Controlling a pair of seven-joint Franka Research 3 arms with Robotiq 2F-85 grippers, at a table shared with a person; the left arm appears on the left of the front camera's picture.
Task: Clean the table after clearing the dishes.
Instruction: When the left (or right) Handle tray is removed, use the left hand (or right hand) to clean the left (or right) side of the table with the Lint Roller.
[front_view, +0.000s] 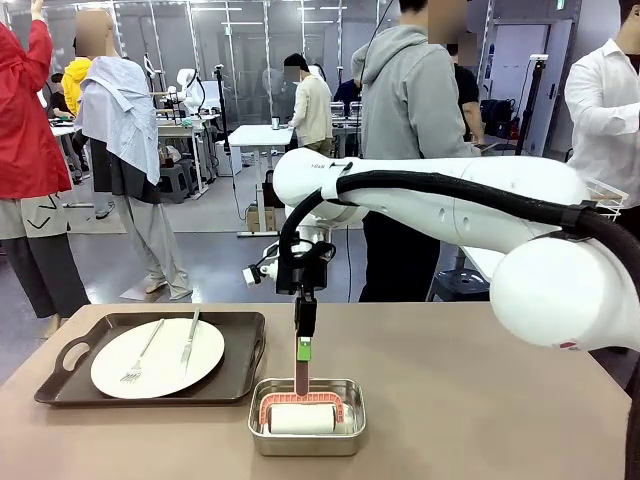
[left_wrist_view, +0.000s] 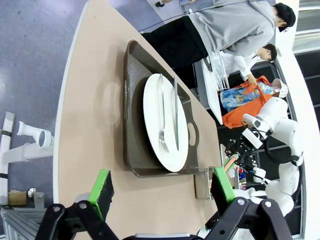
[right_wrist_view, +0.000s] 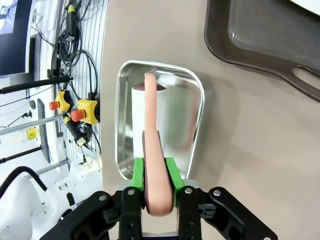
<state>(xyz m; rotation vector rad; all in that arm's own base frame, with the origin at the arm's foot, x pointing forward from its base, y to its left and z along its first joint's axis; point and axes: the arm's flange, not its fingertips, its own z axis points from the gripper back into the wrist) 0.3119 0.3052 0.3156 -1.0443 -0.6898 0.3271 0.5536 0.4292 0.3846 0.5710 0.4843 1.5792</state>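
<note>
My right hand (right_wrist_view: 155, 172) is gripping the pink handle (right_wrist_view: 150, 115) of a white roller (front_view: 300, 419), which is sitting in the steel pan (front_view: 262, 440) on the desk (front_view: 480, 400). My left hand (left_wrist_view: 162, 186) is hanging open near the brown tray (left_wrist_view: 131, 100), which is carrying a white plate (left_wrist_view: 151, 110), fork (left_wrist_view: 161, 125) and knife (left_wrist_view: 176, 115), just left of the pan.
</note>
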